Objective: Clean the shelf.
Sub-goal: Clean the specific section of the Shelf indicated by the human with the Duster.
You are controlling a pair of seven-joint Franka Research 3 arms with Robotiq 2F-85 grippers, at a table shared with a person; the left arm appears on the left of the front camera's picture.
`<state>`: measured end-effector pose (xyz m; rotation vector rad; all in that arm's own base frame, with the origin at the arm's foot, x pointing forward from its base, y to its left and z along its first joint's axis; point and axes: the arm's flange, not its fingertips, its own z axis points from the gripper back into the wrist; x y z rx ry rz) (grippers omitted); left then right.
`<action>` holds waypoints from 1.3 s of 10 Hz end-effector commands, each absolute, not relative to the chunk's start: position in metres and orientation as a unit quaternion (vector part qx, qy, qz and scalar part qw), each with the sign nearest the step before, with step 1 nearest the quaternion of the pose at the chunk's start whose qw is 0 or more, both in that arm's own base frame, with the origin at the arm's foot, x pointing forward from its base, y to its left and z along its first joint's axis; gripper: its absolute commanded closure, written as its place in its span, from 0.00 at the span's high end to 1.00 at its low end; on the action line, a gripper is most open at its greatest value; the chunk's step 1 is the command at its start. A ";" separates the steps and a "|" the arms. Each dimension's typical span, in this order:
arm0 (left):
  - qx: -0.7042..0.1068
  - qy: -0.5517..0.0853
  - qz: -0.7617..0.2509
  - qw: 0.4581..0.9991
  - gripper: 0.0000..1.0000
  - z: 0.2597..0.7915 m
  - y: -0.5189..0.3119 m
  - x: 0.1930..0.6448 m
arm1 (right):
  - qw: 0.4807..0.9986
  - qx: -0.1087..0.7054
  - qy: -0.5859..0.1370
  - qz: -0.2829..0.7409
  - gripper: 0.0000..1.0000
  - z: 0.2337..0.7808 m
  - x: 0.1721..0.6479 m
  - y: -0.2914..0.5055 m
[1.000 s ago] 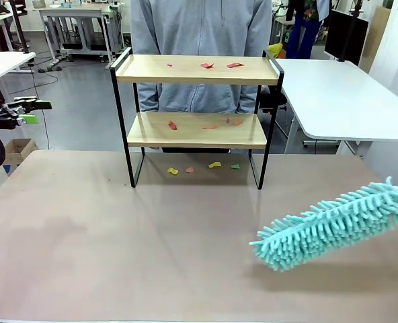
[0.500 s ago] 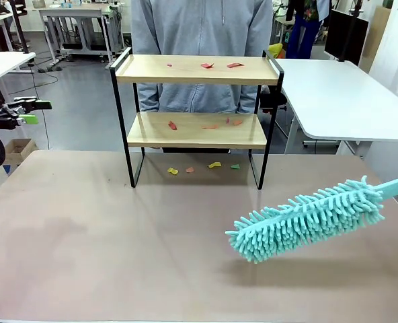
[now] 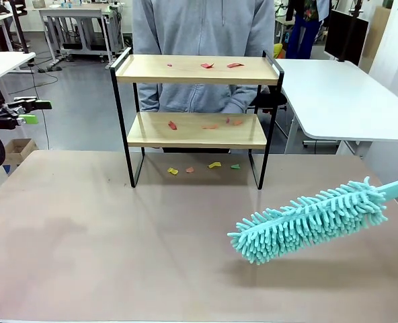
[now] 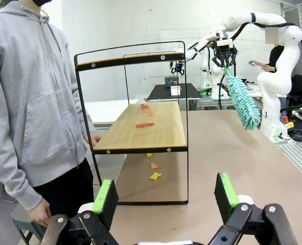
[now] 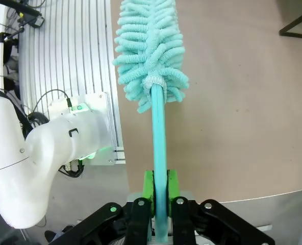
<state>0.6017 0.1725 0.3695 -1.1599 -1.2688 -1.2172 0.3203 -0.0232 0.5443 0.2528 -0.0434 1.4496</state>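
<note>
The shelf (image 3: 197, 70) stands at the table's far middle, two wooden boards in a black frame. Small red and orange scraps (image 3: 207, 65) lie on its top board. More scraps (image 3: 173, 125) are on the lower board, and others (image 3: 214, 165) on the table beneath it. A turquoise fluffy duster (image 3: 306, 221) hovers low over the table's right side, its head pointing left. My right gripper (image 5: 159, 185) is shut on the duster's handle (image 5: 158, 132). My left gripper (image 3: 34, 112) is off the table's left edge and open, green pads (image 4: 106, 196) wide apart. The shelf (image 4: 141, 127) lies ahead of it.
A person in a grey hoodie (image 3: 202, 30) stands right behind the shelf. A white table (image 3: 340, 94) is at the back right. The brown tabletop (image 3: 118, 229) has free room in front of the shelf and on the left.
The duster has swung left and slightly up over the table, most of it in the first half second. The left gripper has stayed still.
</note>
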 end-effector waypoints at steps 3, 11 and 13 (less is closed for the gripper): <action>-0.476 -0.523 -0.508 0.492 1.00 0.371 0.172 0.601 | 0.740 0.110 -0.013 0.663 0.13 0.548 0.318 -0.026; -0.476 -0.523 -0.508 0.492 1.00 0.371 0.172 0.601 | 0.740 0.110 -0.013 0.663 0.13 0.548 0.318 -0.026; -0.476 -0.523 -0.508 0.492 1.00 0.371 0.172 0.601 | 0.740 0.110 -0.013 0.663 0.13 0.548 0.318 -0.026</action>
